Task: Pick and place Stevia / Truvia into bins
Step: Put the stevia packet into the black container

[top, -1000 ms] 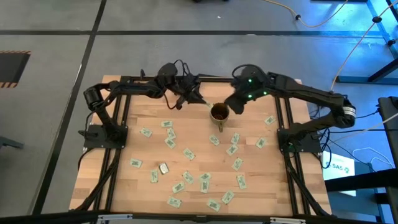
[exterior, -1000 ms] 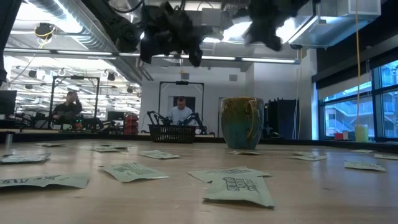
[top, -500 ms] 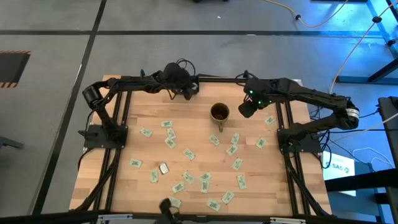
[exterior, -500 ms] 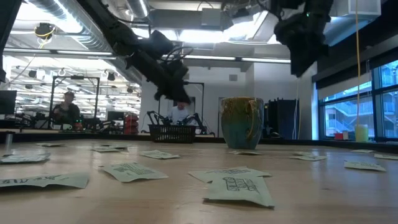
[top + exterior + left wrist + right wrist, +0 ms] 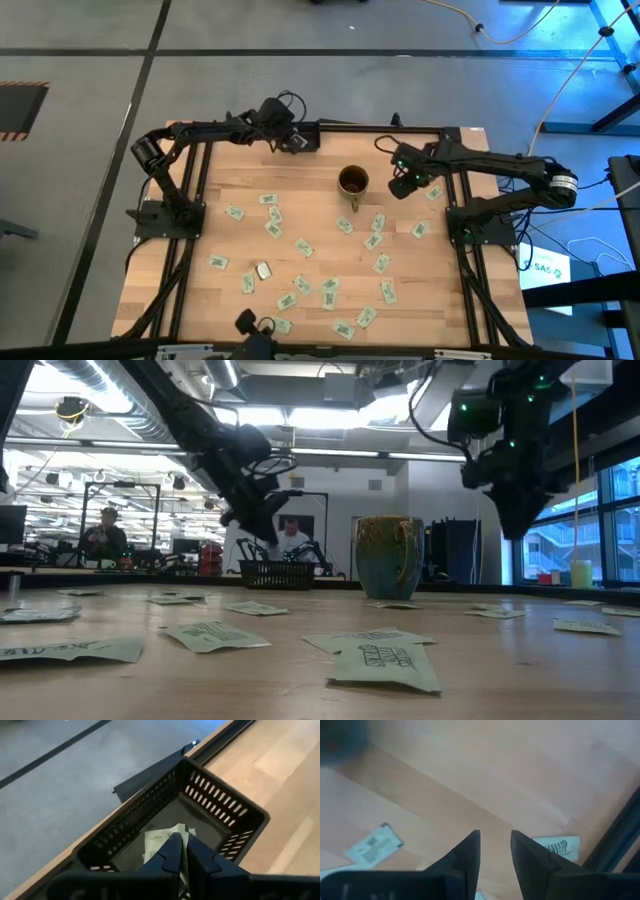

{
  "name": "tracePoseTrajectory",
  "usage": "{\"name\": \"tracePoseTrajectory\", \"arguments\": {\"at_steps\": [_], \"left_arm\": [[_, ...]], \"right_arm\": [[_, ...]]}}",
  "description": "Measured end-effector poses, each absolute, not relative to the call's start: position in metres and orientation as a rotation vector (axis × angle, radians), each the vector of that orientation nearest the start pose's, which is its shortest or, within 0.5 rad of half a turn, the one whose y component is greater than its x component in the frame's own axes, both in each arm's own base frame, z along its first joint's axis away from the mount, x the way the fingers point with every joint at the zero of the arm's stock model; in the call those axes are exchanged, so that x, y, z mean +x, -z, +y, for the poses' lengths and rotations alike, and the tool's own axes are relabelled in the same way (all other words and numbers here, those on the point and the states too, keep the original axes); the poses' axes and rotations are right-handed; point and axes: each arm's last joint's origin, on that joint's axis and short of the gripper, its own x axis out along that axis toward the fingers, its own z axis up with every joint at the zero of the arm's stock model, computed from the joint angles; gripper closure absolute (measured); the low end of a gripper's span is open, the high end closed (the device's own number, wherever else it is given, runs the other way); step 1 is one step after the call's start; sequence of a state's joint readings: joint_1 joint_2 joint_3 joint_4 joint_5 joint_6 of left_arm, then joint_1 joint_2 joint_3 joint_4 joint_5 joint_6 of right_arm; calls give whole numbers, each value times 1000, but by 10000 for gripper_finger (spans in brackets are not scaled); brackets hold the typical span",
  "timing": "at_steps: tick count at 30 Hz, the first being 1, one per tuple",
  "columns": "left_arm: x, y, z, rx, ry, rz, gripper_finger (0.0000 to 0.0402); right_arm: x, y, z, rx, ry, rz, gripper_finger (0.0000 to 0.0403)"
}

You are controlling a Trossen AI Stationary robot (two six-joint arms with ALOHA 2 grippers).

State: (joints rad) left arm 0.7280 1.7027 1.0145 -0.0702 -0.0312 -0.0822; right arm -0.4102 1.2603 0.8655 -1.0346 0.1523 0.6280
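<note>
Left hand was pinched on a sachet over the black tray at the high view's top; a tilted release could've missed, while the right hand hung open, empty.

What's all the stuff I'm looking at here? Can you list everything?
sachets: about two dozen, white with green print, scattered over the table; at least one in the tray
mug: one, brown-gold, upright near the table's far middle
tray: one, black, slotted, at the far edge
table: one, light wood
people: two, seated in the room behind
left gripper: shut on a sachet over the tray
right gripper: open, beside the mug
</note>
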Motion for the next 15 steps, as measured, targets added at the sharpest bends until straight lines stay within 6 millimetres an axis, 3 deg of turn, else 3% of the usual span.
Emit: {"name": "tracePoseTrajectory", "arguments": {"at_steps": [6,15], "left_arm": [[261,-188,235,-346,-755,715,384],[261,-188,234,-337,-749,721,375]], "right_arm": [[178,-210,-82,703,926,1284,291],[179,-210,-83,704,925,1278,291]]}}
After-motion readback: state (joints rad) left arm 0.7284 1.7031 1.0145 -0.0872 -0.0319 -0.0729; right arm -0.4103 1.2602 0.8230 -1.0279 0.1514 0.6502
